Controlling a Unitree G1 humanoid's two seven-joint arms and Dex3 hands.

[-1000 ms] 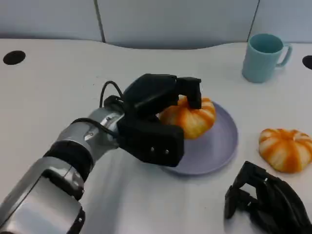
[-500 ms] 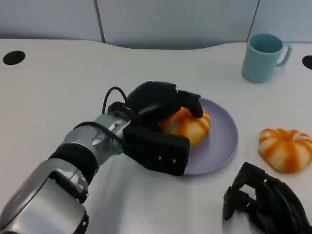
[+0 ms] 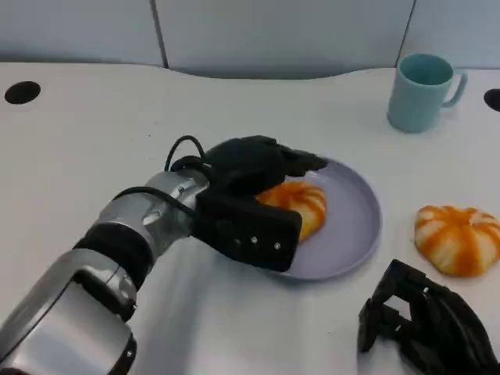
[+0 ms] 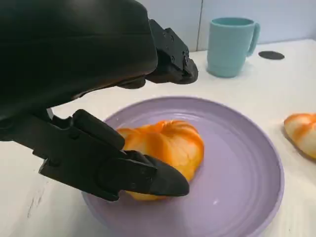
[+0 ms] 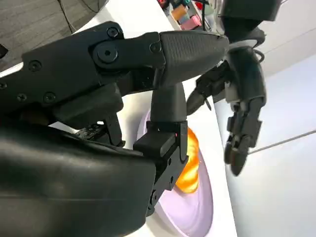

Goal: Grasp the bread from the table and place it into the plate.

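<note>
Bread [image 3: 298, 205], an orange bun with pale stripes, lies on the lilac plate [image 3: 351, 234] near the middle of the white bench [image 3: 78, 156]. From the left wrist view the same bun [image 4: 165, 148] rests on the plate's floor [image 4: 237, 197], with the lower finger [image 4: 123, 173] of the left hand [image 3: 254, 195] touching its near side and the upper fingers [image 4: 170, 54] lifted clear above it, so the hand is spread apart around the bun and not clamping it. A second striped bun [image 3: 457, 238] sits on the bench just to the right of the plate, apart from it. A teal mug [image 3: 422, 90] stands further back on the right. The right hand [image 3: 426, 324] rests low at the bench's near right edge, fingers curled in, holding nothing.
</note>
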